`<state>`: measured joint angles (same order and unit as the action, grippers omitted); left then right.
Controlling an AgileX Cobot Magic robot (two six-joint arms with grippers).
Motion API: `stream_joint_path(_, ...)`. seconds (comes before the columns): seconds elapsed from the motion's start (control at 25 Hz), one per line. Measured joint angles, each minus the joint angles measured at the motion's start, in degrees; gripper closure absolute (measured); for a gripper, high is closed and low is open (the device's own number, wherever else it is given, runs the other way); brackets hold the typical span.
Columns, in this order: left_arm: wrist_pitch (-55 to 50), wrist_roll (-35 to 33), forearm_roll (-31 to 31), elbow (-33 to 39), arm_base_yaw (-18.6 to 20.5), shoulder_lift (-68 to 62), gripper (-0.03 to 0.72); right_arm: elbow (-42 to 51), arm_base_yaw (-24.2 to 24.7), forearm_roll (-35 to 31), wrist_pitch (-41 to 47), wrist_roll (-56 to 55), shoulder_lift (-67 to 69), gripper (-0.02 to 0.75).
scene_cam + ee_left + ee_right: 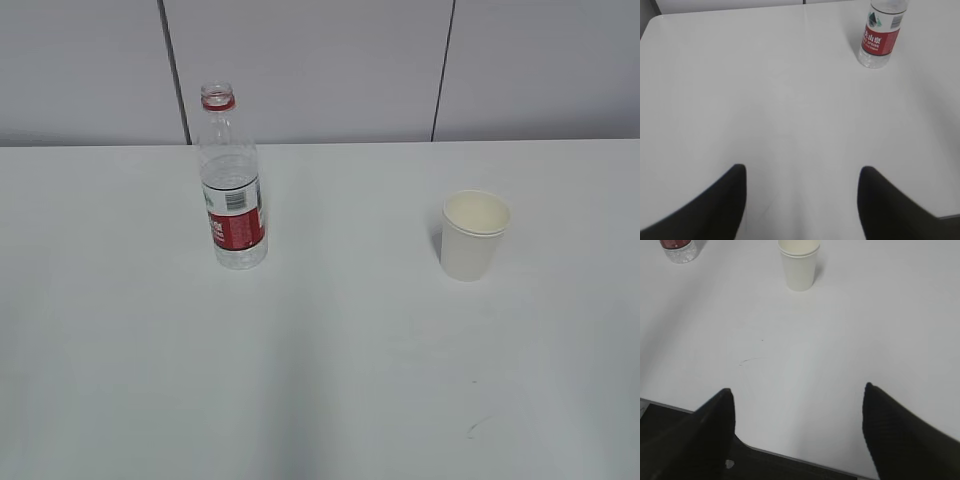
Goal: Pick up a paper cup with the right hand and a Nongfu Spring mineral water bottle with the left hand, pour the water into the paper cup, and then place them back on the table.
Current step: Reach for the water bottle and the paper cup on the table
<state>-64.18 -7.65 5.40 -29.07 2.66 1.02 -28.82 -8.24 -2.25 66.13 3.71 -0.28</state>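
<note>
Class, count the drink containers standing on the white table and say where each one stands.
2. The Nongfu Spring mineral water bottle stands upright, uncapped, left of centre; the paper cup stands upright to the right. Nothing else appears hidden.

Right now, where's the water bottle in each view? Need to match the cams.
Exterior view: the water bottle stands upright left of centre, uncapped.
Left wrist view: top right, its upper part cut off by the frame.
Right wrist view: only its base shows, top left corner.
Shared landmark: the paper cup, right of the bottle in the exterior and right wrist views; the left wrist view misses it.
</note>
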Motion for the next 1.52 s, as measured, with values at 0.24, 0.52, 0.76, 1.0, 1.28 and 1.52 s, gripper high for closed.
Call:
stream_joint_path(0.24, 0.0, 0.0, 0.0, 0.0, 0.0, 0.0, 0.249, 0.0, 0.0, 0.0, 0.0, 0.0, 0.0, 0.148)
stream_joint_path(0.52, 0.0, 0.0, 0.0, 0.0, 0.0, 0.0, 0.249, 0.0, 0.0, 0.0, 0.0, 0.0, 0.0, 0.148)
stream_joint_path(0.76, 0.1, 0.0, 0.0, 0.0, 0.0, 0.0, 0.249, -2.3, 0.0, 0.2, -6.7, 0.0, 4.0, 0.148)
stream_joint_path(1.0, 4.6, -0.1, -0.1, -1.7, 0.0, -1.5, 0.249, -3.2, 0.0, 0.2, -24.2, 0.0, 17.6, 0.148)
stream_joint_path(1.28, 26.8, -1.0, 0.8, -2.3, -0.1, -14.8, 0.249, -3.2, 0.0, 0.2, -45.9, 0.0, 33.7, 0.148)
stream_joint_path(1.52, 45.0, -1.2, 3.0, -2.3, -0.4, -29.2, 0.249, -3.2, 0.0, 0.2, -56.7, 0.0, 43.3, 0.148)
